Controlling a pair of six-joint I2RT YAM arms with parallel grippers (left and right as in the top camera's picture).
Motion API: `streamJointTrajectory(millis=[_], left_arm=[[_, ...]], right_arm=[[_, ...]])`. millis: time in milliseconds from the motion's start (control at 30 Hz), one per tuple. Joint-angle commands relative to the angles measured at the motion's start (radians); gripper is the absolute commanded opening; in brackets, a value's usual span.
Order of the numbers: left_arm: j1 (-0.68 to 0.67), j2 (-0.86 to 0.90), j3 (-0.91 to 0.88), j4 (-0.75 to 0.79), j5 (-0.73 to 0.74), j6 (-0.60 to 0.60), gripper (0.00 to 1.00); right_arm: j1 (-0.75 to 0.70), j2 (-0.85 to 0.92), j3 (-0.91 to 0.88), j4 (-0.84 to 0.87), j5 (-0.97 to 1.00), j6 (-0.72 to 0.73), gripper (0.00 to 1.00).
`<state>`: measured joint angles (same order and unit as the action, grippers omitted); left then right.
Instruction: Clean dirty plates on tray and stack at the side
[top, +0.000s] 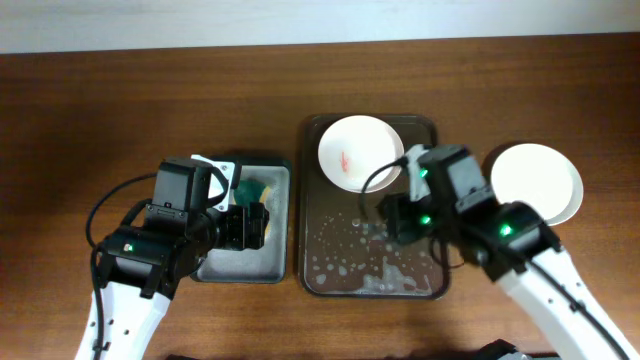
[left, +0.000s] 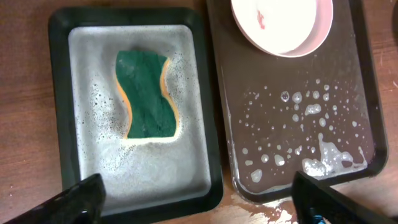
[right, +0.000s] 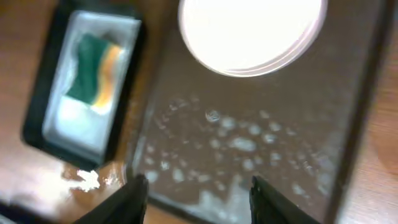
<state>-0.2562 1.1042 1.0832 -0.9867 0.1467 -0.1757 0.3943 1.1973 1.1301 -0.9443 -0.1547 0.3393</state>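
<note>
The dark brown tray (top: 335, 240) holds one white plate (top: 360, 152) with a red smear at its far end; soap foam covers the tray's near half. A plain white plate (top: 537, 182) sits on the table right of the tray; I cannot tell if others lie under it. My left gripper (top: 258, 227) is open and empty over the grey sponge tray (top: 282, 230). My right gripper (top: 395, 215) is open and empty above the brown tray's middle, just short of the smeared plate. The left wrist view shows the left gripper (left: 199, 205), plate (left: 283, 25) and brown tray (left: 298, 143). The right wrist view shows the right gripper (right: 199, 196), plate (right: 252, 31) and tray (right: 249, 143).
A green and yellow sponge (top: 252, 190) lies in the wet grey sponge tray, also in the left wrist view (left: 146, 93) and the right wrist view (right: 93, 68). Light shines on the wooden table (left: 280, 211) between the two trays' near corners.
</note>
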Motion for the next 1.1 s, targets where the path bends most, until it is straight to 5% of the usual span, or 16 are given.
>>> streamJointTrajectory(millis=[0,267,500,800,867,900,1067], left_arm=[[-0.001,0.003,0.002,0.002,0.011,0.010,0.98],[-0.001,0.003,0.002,0.051,0.011,0.009,1.00],[-0.001,0.003,0.002,0.052,0.011,0.010,1.00],[-0.001,0.003,0.002,0.053,0.011,0.010,1.00],[-0.001,0.003,0.002,0.055,0.011,0.010,1.00],[-0.001,0.003,0.002,0.055,0.011,0.010,1.00],[-0.001,0.003,0.002,0.054,0.012,0.010,1.00]], right_arm=[[-0.197,0.022,0.097,-0.044,-0.116,-0.072,0.54],[-0.297,0.325,0.126,0.055,-0.183,-0.204,0.54],[-0.296,0.733,0.219,0.397,-0.269,-0.227,0.52],[-0.294,0.826,0.201,0.507,-0.090,-0.155,0.41],[-0.283,0.835,0.184,0.494,-0.095,-0.143,0.09],[-0.281,0.836,0.184,0.482,-0.095,-0.143,0.04],[-0.282,0.749,0.185,0.320,-0.088,-0.105,0.04]])
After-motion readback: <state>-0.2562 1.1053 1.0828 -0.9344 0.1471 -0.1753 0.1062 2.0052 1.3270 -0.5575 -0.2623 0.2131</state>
